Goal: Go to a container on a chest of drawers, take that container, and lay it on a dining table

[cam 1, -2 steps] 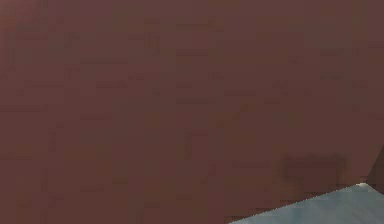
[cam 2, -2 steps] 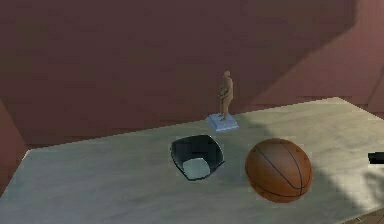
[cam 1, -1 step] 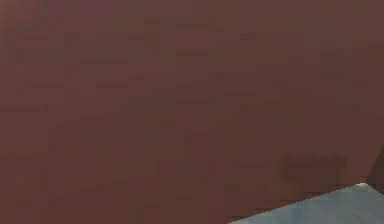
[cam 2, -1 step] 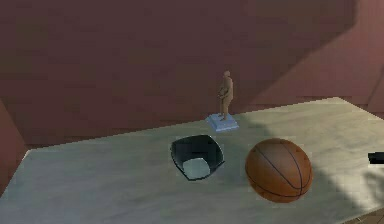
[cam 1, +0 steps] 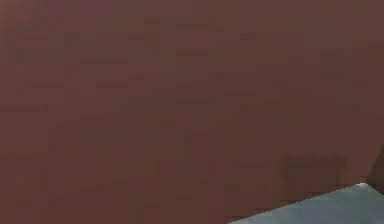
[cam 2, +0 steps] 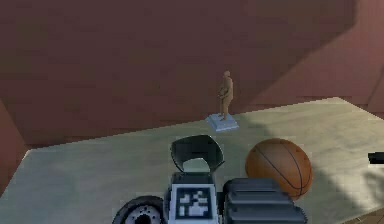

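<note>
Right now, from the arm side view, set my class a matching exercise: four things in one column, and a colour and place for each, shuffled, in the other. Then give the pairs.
Things:
1. statue
2. ball
3. wall
4. gripper

Colour and place:
A. reddish brown, behind everything else
B. orange with dark seams, toward the view's right
C. dark, low in the view near the middle
D. tan, upright, nearest the wall

Pairs: 1-D, 2-B, 3-A, 4-C
</note>
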Robot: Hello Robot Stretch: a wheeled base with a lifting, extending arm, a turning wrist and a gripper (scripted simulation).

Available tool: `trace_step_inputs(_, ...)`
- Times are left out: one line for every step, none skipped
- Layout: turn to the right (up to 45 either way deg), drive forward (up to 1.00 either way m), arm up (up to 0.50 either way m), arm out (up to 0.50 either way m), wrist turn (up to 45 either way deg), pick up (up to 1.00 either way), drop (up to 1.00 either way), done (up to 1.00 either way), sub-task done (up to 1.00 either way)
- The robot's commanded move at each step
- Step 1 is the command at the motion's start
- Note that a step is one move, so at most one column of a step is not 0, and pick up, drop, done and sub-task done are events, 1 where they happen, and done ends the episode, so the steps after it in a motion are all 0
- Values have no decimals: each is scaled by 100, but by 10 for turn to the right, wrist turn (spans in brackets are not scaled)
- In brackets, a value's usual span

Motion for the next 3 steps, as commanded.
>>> trace_step_inputs(0,0,0,24,0,0,0,0,0)
trace_step_inputs(0,0,0,0,450,0,0,0,0)
trace_step_inputs(0,0,0,0,450,0,0,0,0)
